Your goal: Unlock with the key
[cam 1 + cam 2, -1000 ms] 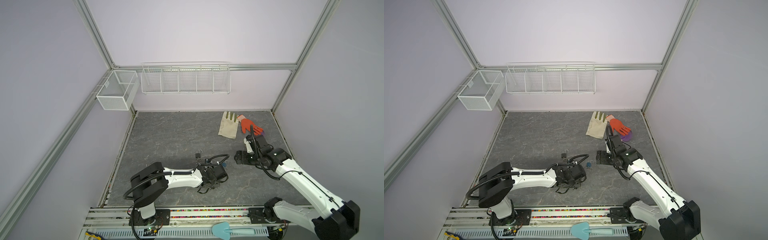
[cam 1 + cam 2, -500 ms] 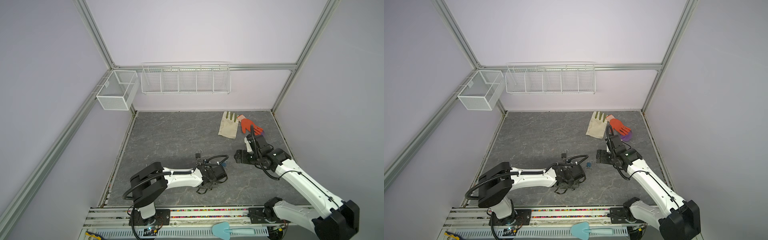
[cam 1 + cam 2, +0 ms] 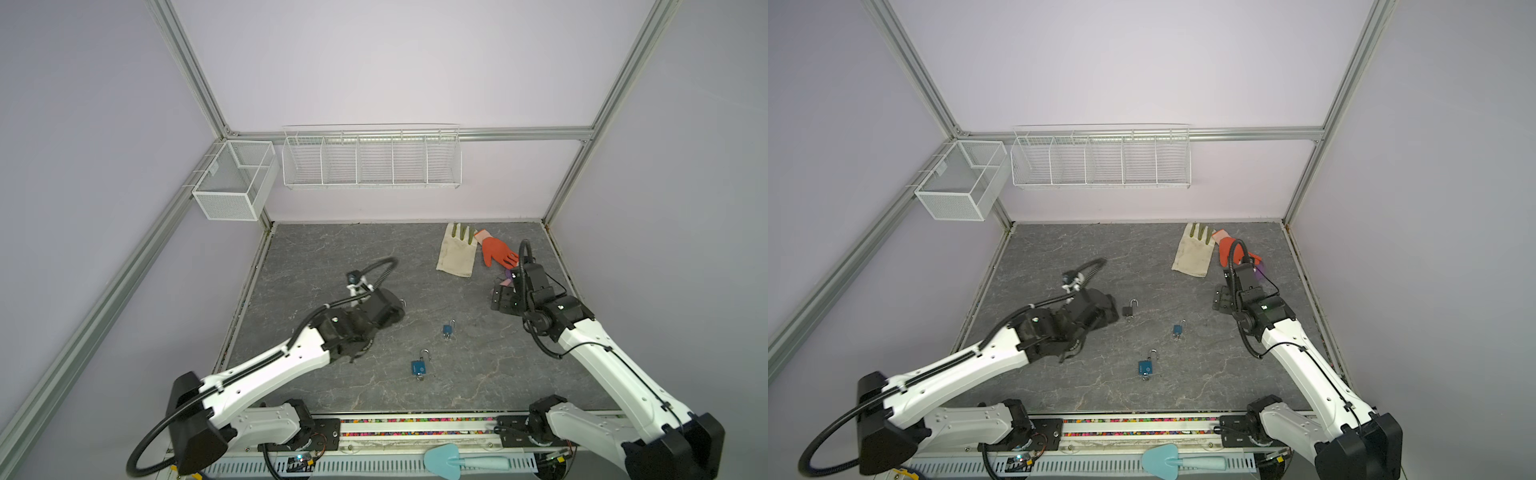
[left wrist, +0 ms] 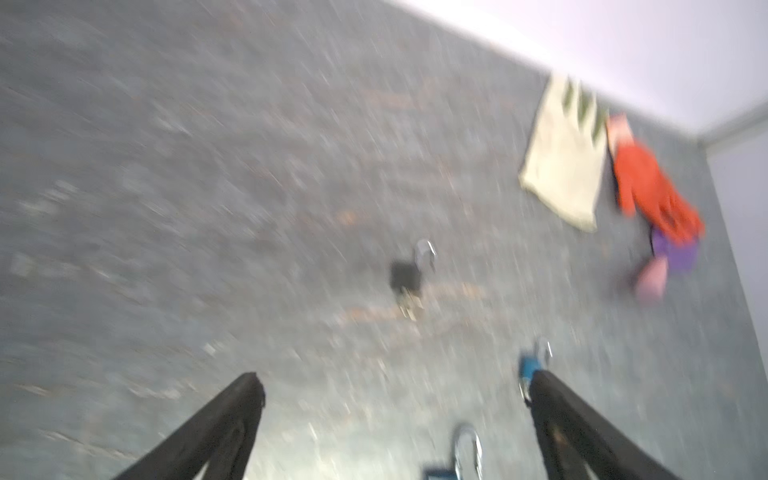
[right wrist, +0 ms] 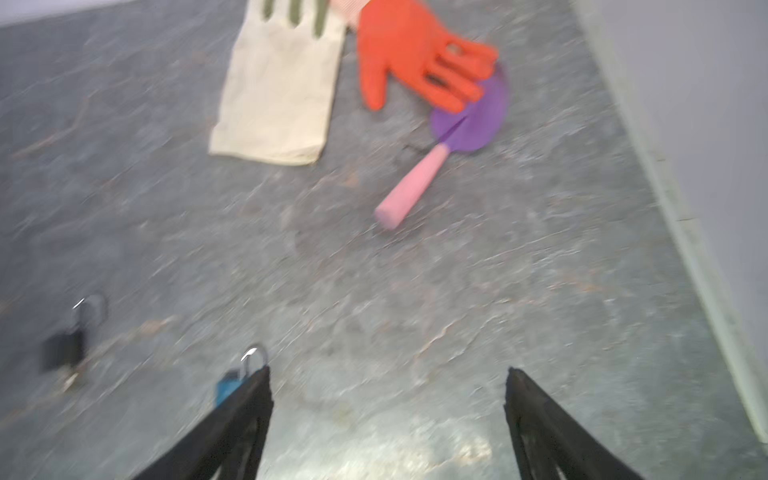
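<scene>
Ahead of the left tool [image 4: 395,377], on the grey tabletop [image 3: 1054,253], lie three padlocks; none is held.

Left tool: jaws spread wide, nothing between them. Right tool [image 5: 388,371]: likewise spread and empty, on the far side of the locks from the left tool.

Larger blue padlock [image 3: 1145,367]: back of the left tool's fingertips and off to one side, apart from both tools.

Small blue padlock [image 3: 1178,330]: between the two tools, touching neither.

Black padlock [image 3: 1128,311]: directly in front of the left tool and just beside its fingertips in a top view. It is the closest lock to the left tool.

Key [image 4: 409,307]: a pale piece projecting from the black padlock's base.

Finding: the black padlock's long axis runs roughly along the left tool's line of reach, with the key end nearer and the shackle pointing away. The left arm is plainly the nearer one. In my judgement, any coming move on this lock turns on that alignment.

Limits: the wrist views are blurred. The key's flat side cannot be told, nor whether any shackle is sprung.
</scene>
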